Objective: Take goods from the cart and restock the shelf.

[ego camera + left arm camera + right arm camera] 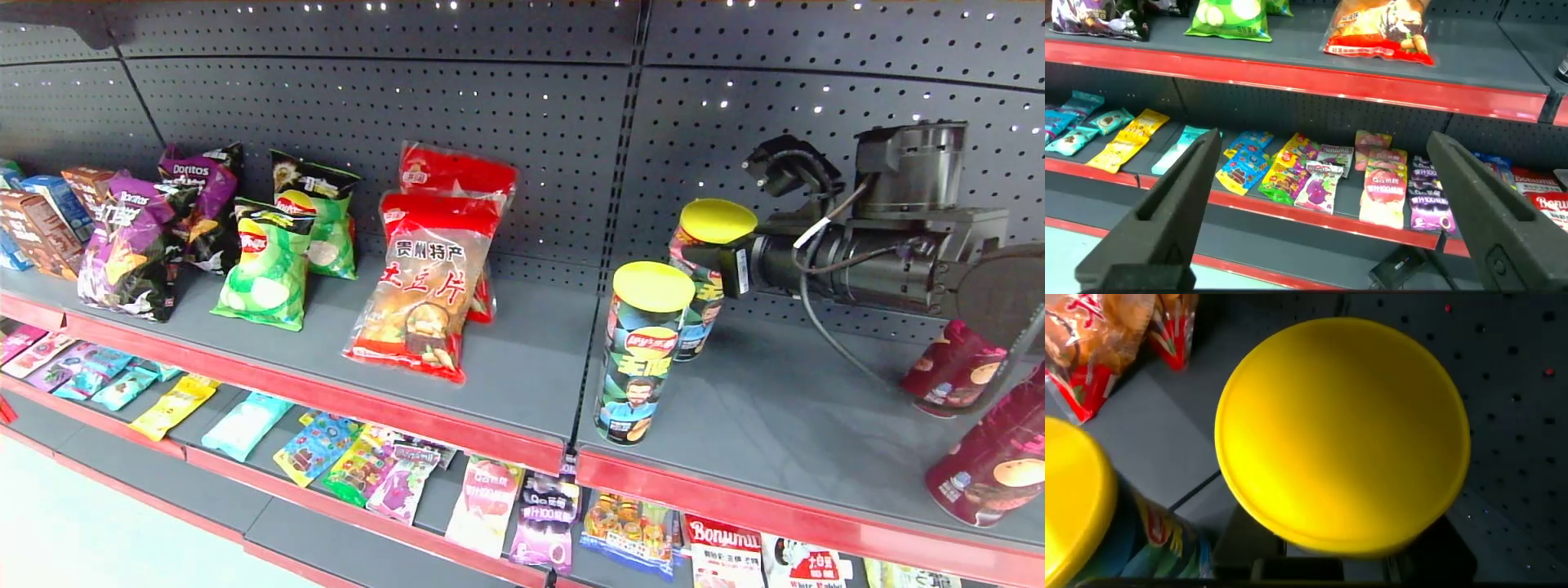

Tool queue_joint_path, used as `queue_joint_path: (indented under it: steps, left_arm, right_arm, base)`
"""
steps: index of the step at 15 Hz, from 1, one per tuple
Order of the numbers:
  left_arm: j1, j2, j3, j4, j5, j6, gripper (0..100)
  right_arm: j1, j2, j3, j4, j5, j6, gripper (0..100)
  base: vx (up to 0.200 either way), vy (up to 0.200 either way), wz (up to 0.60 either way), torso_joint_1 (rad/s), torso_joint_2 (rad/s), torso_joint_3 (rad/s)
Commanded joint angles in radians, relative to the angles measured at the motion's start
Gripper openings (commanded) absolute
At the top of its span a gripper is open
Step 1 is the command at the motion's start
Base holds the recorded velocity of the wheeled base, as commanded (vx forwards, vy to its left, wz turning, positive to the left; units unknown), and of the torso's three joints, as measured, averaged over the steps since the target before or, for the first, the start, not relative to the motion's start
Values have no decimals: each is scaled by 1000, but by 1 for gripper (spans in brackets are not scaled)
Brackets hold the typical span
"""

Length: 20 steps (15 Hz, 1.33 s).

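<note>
Right gripper [700, 263] comes in from the right over the upper shelf [784, 408], claw pinched around the body of the far chip can [718, 222] just under its yellow lid. That can is held upright at the back of the right-hand shelf bay, close to the pegboard back panel [816, 106]. In the right wrist view the yellow lid [1343, 433] sits right over the claw.

The near chip can [645, 351], same yellow lid and cartoon print, stands upright in front and slightly left of the held one, near the red shelf edge. Cannot tell if the two cans touch.

Left gripper [1323, 140] is low, facing the lower shelf [1290, 216], fingers [1167, 212] spread wide with nothing between them. Flat candy packets [1315, 175] lie in a row on that shelf beyond it.

Left bay of the upper shelf: two red potato-chip bags [424, 286] leaning one behind the other, green chip bags [269, 269] farther left, then purple chip bags [131, 245] and small boxes [41, 220] at the far left. Two dark red cans [955, 367] stand upright at the right edge.
</note>
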<state>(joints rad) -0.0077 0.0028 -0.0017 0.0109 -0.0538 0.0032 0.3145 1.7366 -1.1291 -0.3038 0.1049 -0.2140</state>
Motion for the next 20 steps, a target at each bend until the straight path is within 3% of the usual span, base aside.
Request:
queue_joint_path:
  steps: [1, 6, 20]
  left_arm:
    - [0, 0, 0, 0, 0, 0, 100]
    - [0, 0, 0, 0, 0, 0, 100]
    - [0, 0, 0, 0, 0, 0, 100]
  right_arm:
    - [12, 40, -21, -1, -7, 2, 0]
    - [14, 101, -107, 0, -7, 12, 0]
    - [21, 170, -133, -9, 1, 55, 0]
  base:
    - [0, 0, 0, 0, 0, 0]
    - [0, 0, 0, 0, 0, 0]
    - [0, 0, 0, 0, 0, 0]
